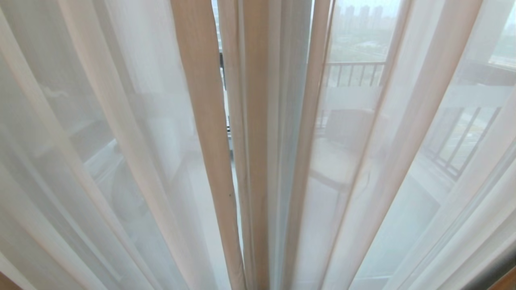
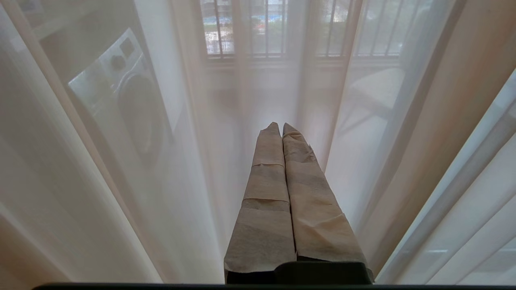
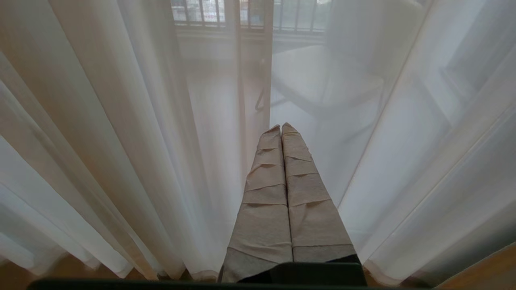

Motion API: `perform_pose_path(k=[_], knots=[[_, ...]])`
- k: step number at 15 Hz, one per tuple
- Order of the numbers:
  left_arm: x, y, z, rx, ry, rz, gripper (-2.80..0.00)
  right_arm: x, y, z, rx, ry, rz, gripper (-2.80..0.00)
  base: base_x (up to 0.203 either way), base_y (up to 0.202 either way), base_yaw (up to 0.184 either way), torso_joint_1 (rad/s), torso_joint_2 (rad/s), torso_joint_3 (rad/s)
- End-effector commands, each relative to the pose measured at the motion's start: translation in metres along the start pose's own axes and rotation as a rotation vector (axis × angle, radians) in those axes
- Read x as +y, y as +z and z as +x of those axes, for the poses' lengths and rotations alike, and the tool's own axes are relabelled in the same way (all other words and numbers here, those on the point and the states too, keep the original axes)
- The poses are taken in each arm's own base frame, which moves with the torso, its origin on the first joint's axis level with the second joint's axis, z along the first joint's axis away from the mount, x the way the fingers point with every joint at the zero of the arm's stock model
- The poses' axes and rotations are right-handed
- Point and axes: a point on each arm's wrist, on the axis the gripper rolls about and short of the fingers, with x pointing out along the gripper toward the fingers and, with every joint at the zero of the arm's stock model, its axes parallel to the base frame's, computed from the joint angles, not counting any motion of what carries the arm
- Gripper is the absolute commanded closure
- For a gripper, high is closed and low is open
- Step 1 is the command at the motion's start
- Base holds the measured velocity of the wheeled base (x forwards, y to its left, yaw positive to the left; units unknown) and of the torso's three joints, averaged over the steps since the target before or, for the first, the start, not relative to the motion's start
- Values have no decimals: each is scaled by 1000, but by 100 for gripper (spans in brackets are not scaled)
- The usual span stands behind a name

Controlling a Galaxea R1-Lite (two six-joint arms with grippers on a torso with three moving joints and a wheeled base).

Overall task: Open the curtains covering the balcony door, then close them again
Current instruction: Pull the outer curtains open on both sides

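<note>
The curtains [image 1: 250, 133] hang drawn across the door [image 1: 222, 70] right in front of me, only a thin slit between them, and both my left gripper [image 2: 281, 127] and right gripper [image 3: 281, 128] are closed on nothing, so I judge either nothing is opened yet or the closing is done.

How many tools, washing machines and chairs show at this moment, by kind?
Tools, shut, tape-wrapped: 2, left tool and right tool
Washing machine behind the sheer curtains: 1
Chair on the balcony: 1
Total: 4
</note>
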Motion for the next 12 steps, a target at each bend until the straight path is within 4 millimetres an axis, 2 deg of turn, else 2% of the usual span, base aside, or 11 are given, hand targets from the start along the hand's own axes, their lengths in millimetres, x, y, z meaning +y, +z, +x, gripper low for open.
perform_pose_path(k=[1,3,6,12], knots=[[0,0,0,0,0,0,0,1,-6,-13,-73,-14,-4,0,0,0,0,0,0,0],[0,0,0,-1,0,0,0,2,-9,-20,-90,-30,-5,0,0,0,0,0,0,0],[0,0,0,-1,0,0,0,0,-18,-17,-47,-112,-3,0,0,0,0,0,0,0],[0,0,0,-1,0,0,0,0,-17,-17,-57,-89,19,0,0,0,0,0,0,0]])
